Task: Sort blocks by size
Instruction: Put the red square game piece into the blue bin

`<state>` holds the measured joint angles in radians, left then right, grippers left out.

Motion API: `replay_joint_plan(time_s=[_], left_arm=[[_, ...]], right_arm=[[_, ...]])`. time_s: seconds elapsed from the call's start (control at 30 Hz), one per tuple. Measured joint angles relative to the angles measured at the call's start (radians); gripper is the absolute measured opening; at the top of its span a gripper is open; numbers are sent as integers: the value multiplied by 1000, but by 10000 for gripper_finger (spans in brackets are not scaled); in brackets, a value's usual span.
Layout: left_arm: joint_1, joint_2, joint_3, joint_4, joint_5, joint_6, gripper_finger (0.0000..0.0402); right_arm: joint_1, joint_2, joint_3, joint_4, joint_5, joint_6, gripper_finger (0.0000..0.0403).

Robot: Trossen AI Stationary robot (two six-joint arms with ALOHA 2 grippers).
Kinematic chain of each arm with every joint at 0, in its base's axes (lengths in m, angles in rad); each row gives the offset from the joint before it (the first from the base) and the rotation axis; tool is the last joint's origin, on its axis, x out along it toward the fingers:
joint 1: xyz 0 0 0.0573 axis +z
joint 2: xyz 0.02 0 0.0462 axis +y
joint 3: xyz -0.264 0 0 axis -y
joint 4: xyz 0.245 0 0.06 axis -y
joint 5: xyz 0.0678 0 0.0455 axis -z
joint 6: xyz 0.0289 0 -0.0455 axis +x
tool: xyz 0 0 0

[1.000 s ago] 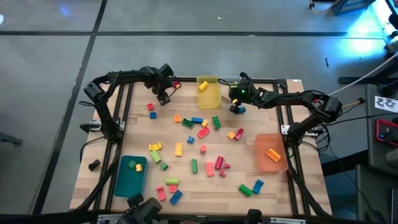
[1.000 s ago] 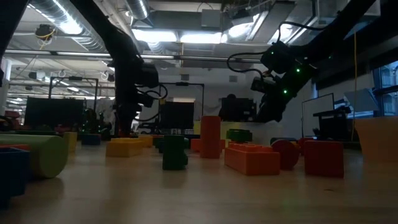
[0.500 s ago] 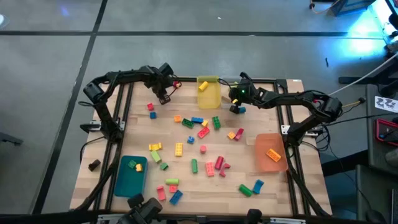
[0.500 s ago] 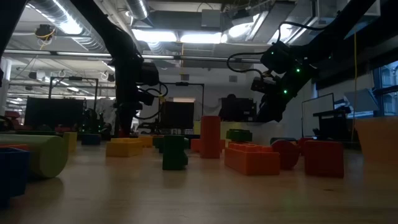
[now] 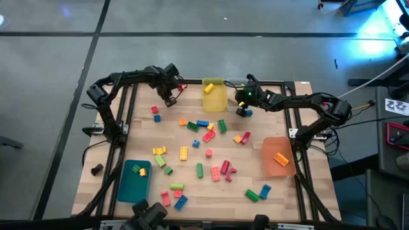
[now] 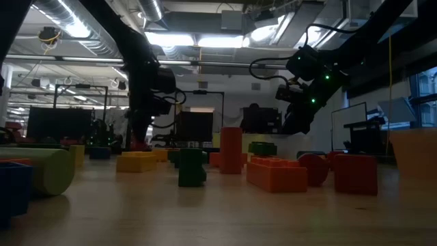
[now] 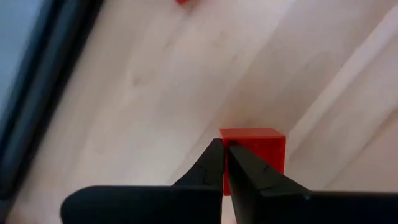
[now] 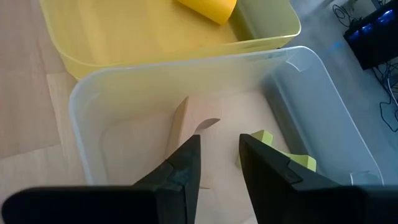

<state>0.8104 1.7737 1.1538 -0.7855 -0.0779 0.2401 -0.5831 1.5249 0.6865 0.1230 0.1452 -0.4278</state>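
Note:
My left gripper (image 7: 224, 148) is shut and points down at the table's far left (image 5: 169, 99). A small red block (image 7: 261, 149) is right by its closed tips. My right gripper (image 8: 219, 152) hangs slanting down near the far middle (image 5: 243, 110). It is narrowly open and holds nothing. It looks into a clear bin (image 8: 298, 118), where a yellow-green block (image 8: 277, 155) lies. Many coloured blocks (image 5: 204, 134) lie scattered over the table's middle. My left gripper's shut fingertips stand from above at the red block's edge (image 7: 229, 138). Whether they touch the block, I cannot tell.
A yellow bin (image 5: 215, 96) with a yellow piece (image 8: 208, 7) stands next to the clear bin at the far edge. An orange bin (image 5: 278, 156) stands at the right and a teal bin (image 5: 134, 179) at the near left. A blue block (image 5: 248, 113) lies by my right gripper.
My left gripper has shut in place over the far left of the table, its fingertips at the red block's edge. Whether they have hold of the block, I cannot tell.

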Motion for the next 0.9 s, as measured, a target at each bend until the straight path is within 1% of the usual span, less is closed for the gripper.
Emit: replay_joint_plan(time_s=[0.1,0.17,0.3,0.37,0.47,0.57,0.63,0.77,0.9], left_arm=[[-2,0,19,-47,63,-16,1],[-10,0,48,-109,104,-30,1],[-54,-1,137,-332,184,-59,0],[-92,-2,179,-462,236,-61,0],[-170,-26,208,-630,296,-84,0],[-271,-67,209,-766,322,-140,0],[-348,-98,206,-792,323,-215,0],[-506,-180,177,-761,340,-376,0],[-672,-214,158,-758,337,-610,0]], right_arm=[[0,0,0,0,0,0,112],[0,0,0,0,0,0,112],[0,0,0,0,0,0,112],[0,0,0,0,0,0,112],[0,0,0,0,0,0,112],[0,0,0,0,0,0,112],[0,0,0,0,0,0,112],[0,0,0,1,0,0,112],[0,0,0,0,0,0,112]])
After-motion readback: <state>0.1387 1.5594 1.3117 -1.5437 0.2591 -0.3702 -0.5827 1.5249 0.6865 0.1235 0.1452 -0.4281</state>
